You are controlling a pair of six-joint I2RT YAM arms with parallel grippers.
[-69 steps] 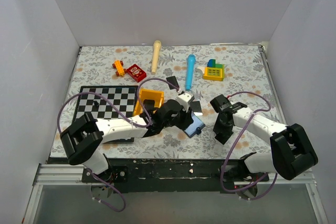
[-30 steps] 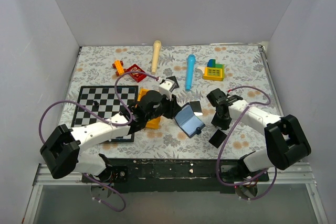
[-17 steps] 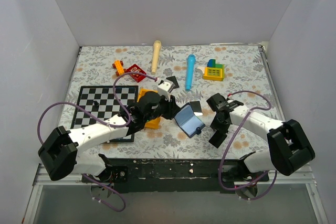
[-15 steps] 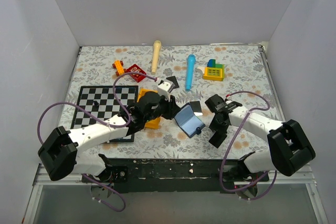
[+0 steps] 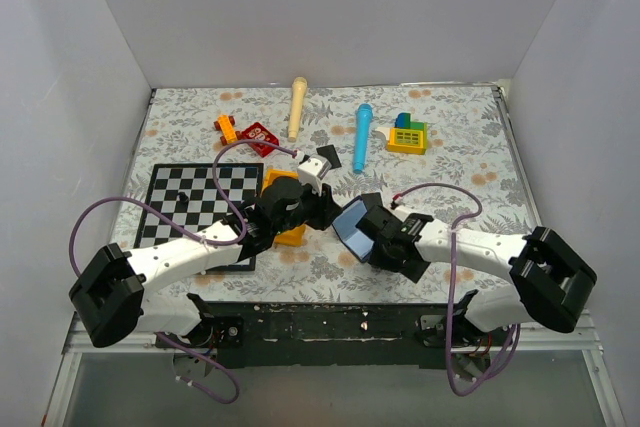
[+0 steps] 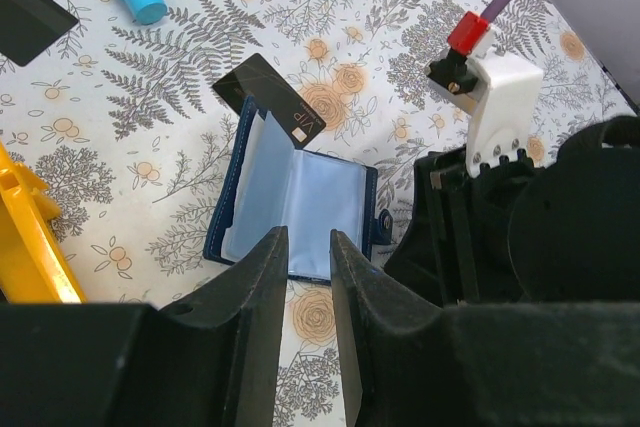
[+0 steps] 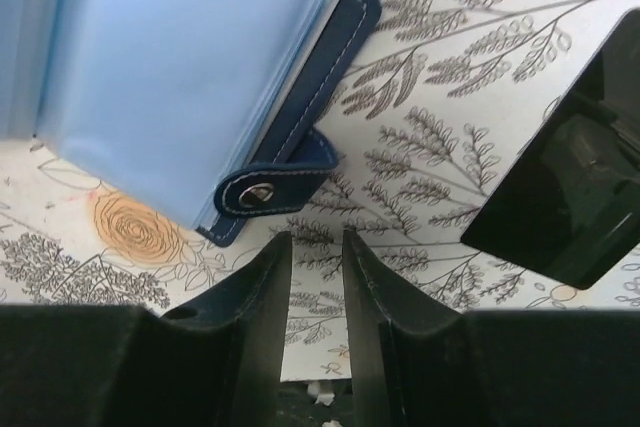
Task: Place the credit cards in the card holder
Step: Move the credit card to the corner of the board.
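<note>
Card holder (image 6: 295, 197), navy-blue folding wallet, open, pale-blue pockets up, between left gripper (image 6: 308, 242) and right gripper (image 7: 317, 242), both slightly apart, empty. Looks light, floppy; pin near spine. Glossy black credit card (image 6: 268, 97) touching its 11 o'clock corner: stiff, slippery, pinch an edge.

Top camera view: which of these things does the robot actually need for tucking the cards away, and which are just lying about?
Needed for the job:
card holder, lying open; black card at its edge; second black card farther back.

Just lying about:
chessboard; yellow toy; red piece; orange piece; cream stick; blue stick; block toy.
</note>
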